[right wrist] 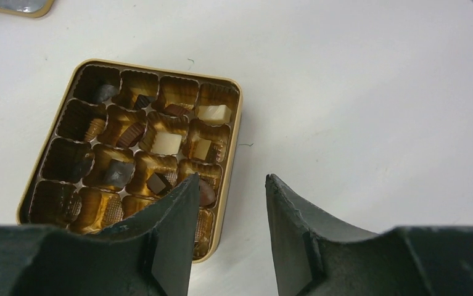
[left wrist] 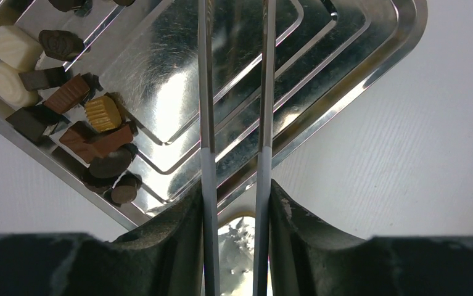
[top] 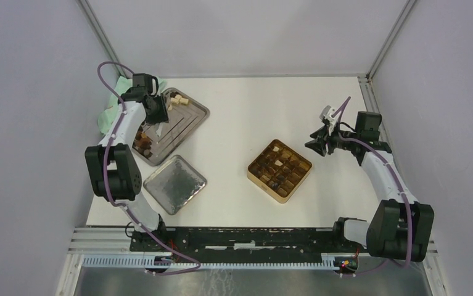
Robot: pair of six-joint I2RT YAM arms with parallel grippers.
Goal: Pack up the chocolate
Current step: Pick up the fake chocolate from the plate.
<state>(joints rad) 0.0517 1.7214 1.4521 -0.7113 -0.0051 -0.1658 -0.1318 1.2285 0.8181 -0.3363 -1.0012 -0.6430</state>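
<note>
Left gripper (left wrist: 234, 191) parted over the metal tray (left wrist: 357, 55)

Its blades stand apart, pinching nothing, above the tray's bare middle. The loose chocolate (left wrist: 101, 143) lies to their left in the wrist view, strung along the tray's rim. The right gripper (right wrist: 232, 182), spread and empty, hangs well right of the tray beside the gold tin (right wrist: 236, 123), so the left arm is nearer.

Glossy metal tray (left wrist: 320, 74) — matt chocolate (left wrist: 67, 94)

Bright, even overhead light, soft shadows, hot glare on metal tray (left wrist: 160, 105), nearest foreground blurred.
</note>
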